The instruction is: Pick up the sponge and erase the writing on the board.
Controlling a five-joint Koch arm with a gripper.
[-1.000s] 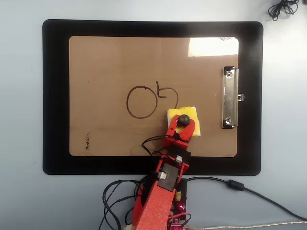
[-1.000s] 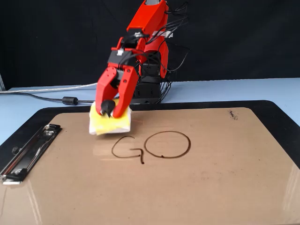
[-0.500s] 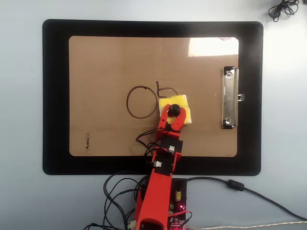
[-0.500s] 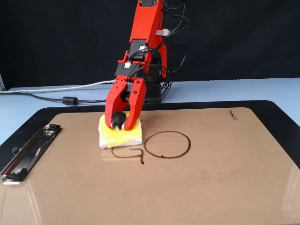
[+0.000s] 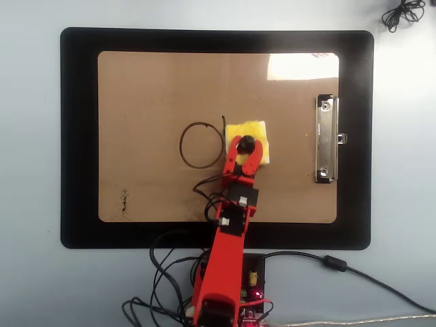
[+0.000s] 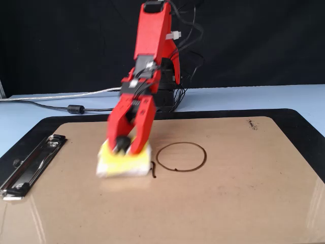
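While the red hobby arm's gripper (image 5: 246,144) (image 6: 121,145) leans out over the large tan-brown hardboard clipboard (image 5: 157,88) (image 6: 213,203), its two red jaws are pinched in close around the black round knob (image 5: 246,143) of the small square yellow foam sponge (image 5: 255,129) (image 6: 122,163), which it presses flat on the board. In the overhead view the sponge sits near the board's middle, just to the right of the thin dark marker circle (image 5: 202,145), with a short leftover stroke (image 5: 223,121) showing at the sponge's upper left corner. In the fixed view the sponge lies to the left of the circle (image 6: 181,156), and a small dark tick (image 6: 153,171) shows by its near right corner; arm and sponge look blurred there. The silver metal clip (image 5: 326,139) (image 6: 30,165) sits well apart on the short edge. The board rests on a larger black mat (image 5: 78,136) (image 6: 304,122), on a pale blue table (image 5: 30,170) (image 6: 30,117), with cables (image 5: 340,266) trailing off near the arm's base.
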